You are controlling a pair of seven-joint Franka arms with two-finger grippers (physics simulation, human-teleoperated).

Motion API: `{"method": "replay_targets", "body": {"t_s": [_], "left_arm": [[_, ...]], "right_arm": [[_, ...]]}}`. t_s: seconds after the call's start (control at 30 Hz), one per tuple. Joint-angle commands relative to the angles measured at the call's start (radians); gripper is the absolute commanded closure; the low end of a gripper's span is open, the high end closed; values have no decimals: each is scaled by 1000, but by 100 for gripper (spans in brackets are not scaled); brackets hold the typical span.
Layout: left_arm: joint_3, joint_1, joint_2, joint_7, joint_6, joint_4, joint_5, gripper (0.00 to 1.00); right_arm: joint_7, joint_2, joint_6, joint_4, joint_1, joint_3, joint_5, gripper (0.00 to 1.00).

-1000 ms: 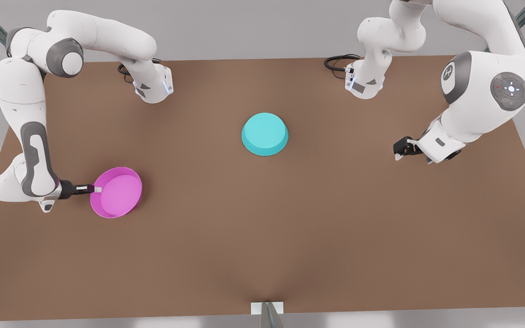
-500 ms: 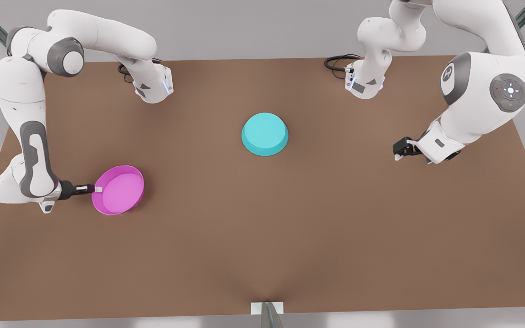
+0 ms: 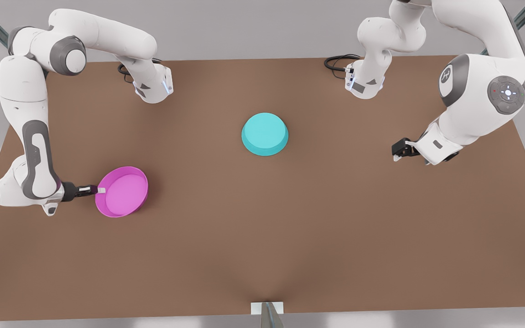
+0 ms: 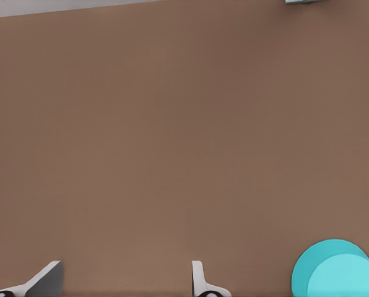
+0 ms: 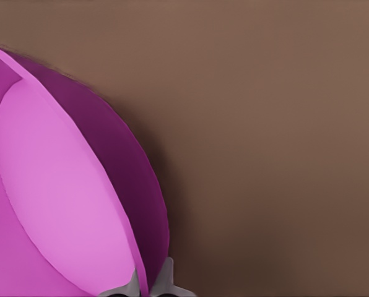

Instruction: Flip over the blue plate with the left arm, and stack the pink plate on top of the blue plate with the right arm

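Note:
The pink plate [image 3: 123, 191] hangs slightly tilted just above the brown table at the front view's left, its lighter inside facing up. My right gripper [image 3: 97, 190] is shut on its rim; in the right wrist view the fingertips [image 5: 135, 283] pinch the rim of the pink plate [image 5: 60, 204]. The blue plate [image 3: 265, 134] lies at the table's middle with its flat base up. My left gripper [image 3: 397, 152] hovers open at the front view's right, well away from the blue plate [image 4: 339, 269], nothing between its fingers [image 4: 200, 278].
Both arm bases with black cables [image 3: 337, 61] stand along the table's far edge. A small grey bracket [image 3: 267, 312] sits at the near edge. Bare brown table [image 3: 290, 228] lies between the two plates.
My right gripper has carried the pink plate a little toward the front view's right. The left arm has shifted only slightly, and the blue plate has not moved.

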Motion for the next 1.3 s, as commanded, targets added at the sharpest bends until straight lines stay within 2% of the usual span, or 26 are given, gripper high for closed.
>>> {"method": "replay_targets", "body": {"t_s": [0.0,0.17,1.27], "left_arm": [[0,0,0,0,0,0,-1,0],[0,0,0,-1,-2,0,-5,0],[0,-5,-3,-4,-15,2,-5,0]], "right_arm": [[1,0,2,1,0,0,-3,78],[4,-5,3,0,15,23,-3,79],[61,-31,-35,-3,265,28,87,79]]}}
